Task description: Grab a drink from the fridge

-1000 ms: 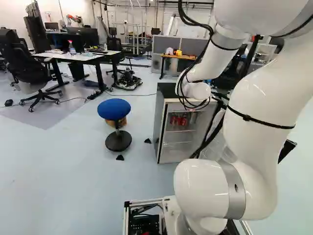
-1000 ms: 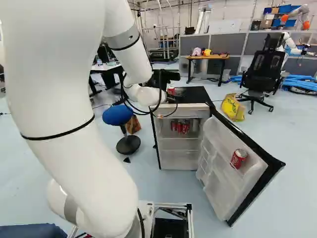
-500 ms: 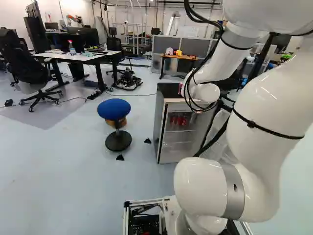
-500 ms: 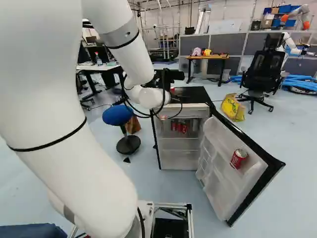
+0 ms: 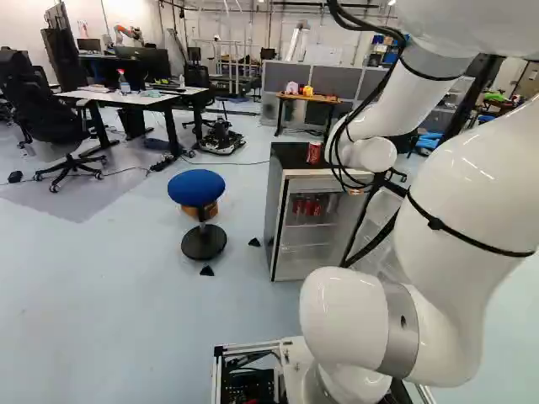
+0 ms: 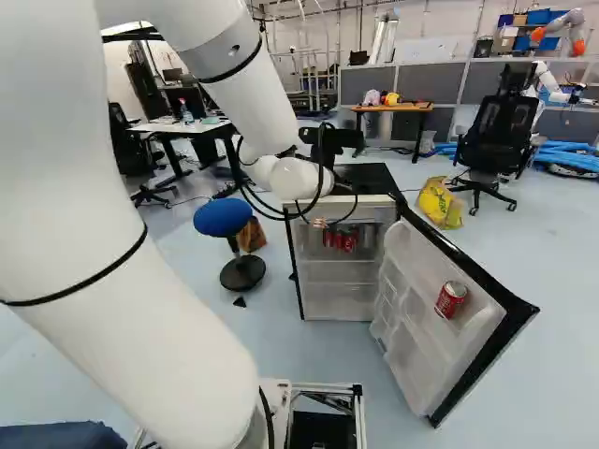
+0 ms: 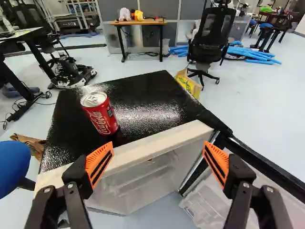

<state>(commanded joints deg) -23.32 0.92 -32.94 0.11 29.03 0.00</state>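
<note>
Standing upright on the small black-topped white fridge (image 7: 138, 149), the red cylindrical metal can (image 7: 101, 114) is ahead of the black two-fingered gripper (image 7: 158, 144), off-centre toward the round blue stool (image 7: 12, 167). Fingers spread, nothing pinched. Remaining reach hard to judge.

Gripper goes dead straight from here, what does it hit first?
Likely the fridge, at the front edge of its top or just behind; depth is unclear, so the gripper might skim over. The can stands off to one side.
</note>
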